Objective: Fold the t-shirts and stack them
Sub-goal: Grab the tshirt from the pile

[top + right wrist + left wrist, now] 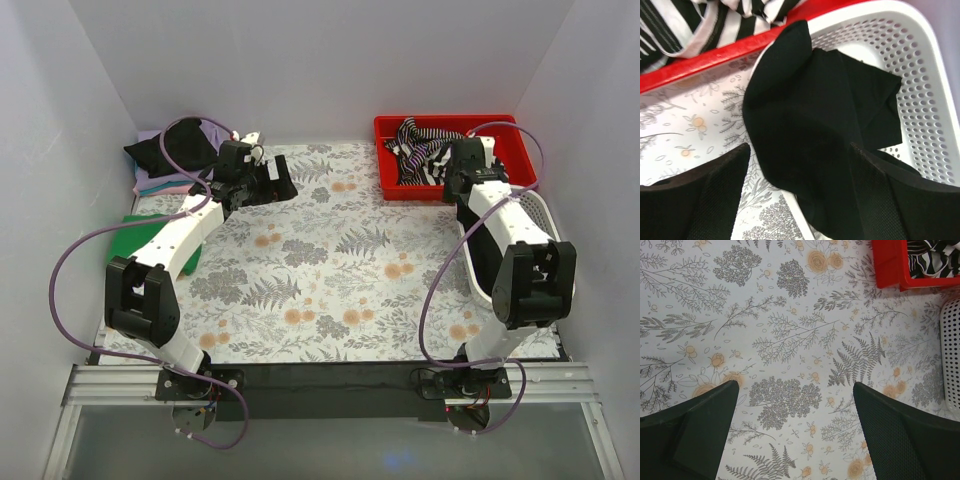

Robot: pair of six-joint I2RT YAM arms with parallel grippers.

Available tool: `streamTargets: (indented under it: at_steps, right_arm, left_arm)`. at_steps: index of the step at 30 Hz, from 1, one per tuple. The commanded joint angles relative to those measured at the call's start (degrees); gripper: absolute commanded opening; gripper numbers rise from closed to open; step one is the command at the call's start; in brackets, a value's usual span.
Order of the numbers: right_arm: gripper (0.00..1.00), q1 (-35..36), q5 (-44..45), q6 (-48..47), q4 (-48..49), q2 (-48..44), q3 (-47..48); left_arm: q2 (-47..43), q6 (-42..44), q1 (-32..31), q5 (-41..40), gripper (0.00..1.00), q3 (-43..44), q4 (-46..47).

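A black t-shirt (805, 100) hangs over the rim of the white mesh basket (920, 75). My right gripper (800, 150) is open, with a finger on each side of this shirt. In the top view it (458, 183) hovers at the basket's far end. A black-and-white striped shirt (420, 150) lies crumpled in the red bin (500, 125). At the back left, a black shirt (180, 145) lies on a lilac one (160, 180), with a green one (150, 235) in front. My left gripper (272, 182) is beside that pile, open and empty over the floral covering (795, 390).
The white basket (540, 215) stands along the right wall, partly under the right arm. The red bin (890, 270) and the basket's edge (952, 340) show in the left wrist view. White walls close in on three sides. The floral table covering (340, 270) spans the middle.
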Motion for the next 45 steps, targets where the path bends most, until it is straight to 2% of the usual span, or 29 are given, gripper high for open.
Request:
streamTargets:
  at_steps: [1,4,7,10,11,12,18,25,28,36,41,43,45]
  right_arm:
    - [0.82,-1.6,-1.5,0.2,2.3,2.7,1.9]
    - [0.78,-1.9,-1.5,0.3,2.6,4.5,2.4]
    - [0.67,-2.2,-1.4,0.5,3.0,5.4,2.4]
    - [0.34,-2.3,-0.8,1.2,2.8,5.8,2.2]
    - [0.09,-2.4,-1.1,1.4,3.2,4.3,1.0]
    - [0.02,-2.4,-1.5,1.3,4.7,3.3,0.4]
    - [0.01,-0.9,-1.1,0.6,6.9,-6.9,-2.6]
    - [0.01,7.7,4.8,-2.7,11.3,-23.9,-5.3]
    - [0.01,10.6,9.2,-4.3,11.9,-27.6,-3.7]
    - [0.01,17.2,17.6,-10.0,14.7,-30.4,4.2]
    - [0.01,21.8,21.8,-17.8,17.2,-29.1,11.7]
    - [0.01,24.4,24.6,-22.1,22.1,-28.3,14.0]
    - [0.01,25.7,22.9,-25.6,22.5,-27.2,16.8]
  left_arm:
    - [-2.4,-0.2,-0.1,1.3,0.98,-0.8,0.6]
    - [-2.4,-0.2,-0.1,0.8,0.98,-1.0,0.6]
    - [-2.5,-0.1,-0.1,0.6,0.98,-1.3,0.6]
    - [-2.1,0.0,-0.1,0.4,0.98,-1.1,0.5]
    - [-2.1,0.0,-0.1,0.2,0.98,-1.1,0.5]
    - [-2.1,0.0,-0.1,0.1,0.98,-1.0,0.5]
    - [-1.2,-0.4,-0.1,1.4,0.98,-0.2,0.8]
    - [0.6,-0.9,-0.1,4.0,0.98,0.4,1.4]
    - [1.2,-1.5,-0.1,5.0,0.98,0.5,1.9]
    - [1.8,-2.9,-0.1,8.6,0.98,0.3,3.8]
    - [2.3,-3.5,-0.1,10.7,0.98,0.1,4.9]
    - [2.4,-3.6,-0.1,10.9,0.98,-0.1,4.9]
    - [2.5,-3.8,-0.1,11.2,0.98,-0.2,4.9]
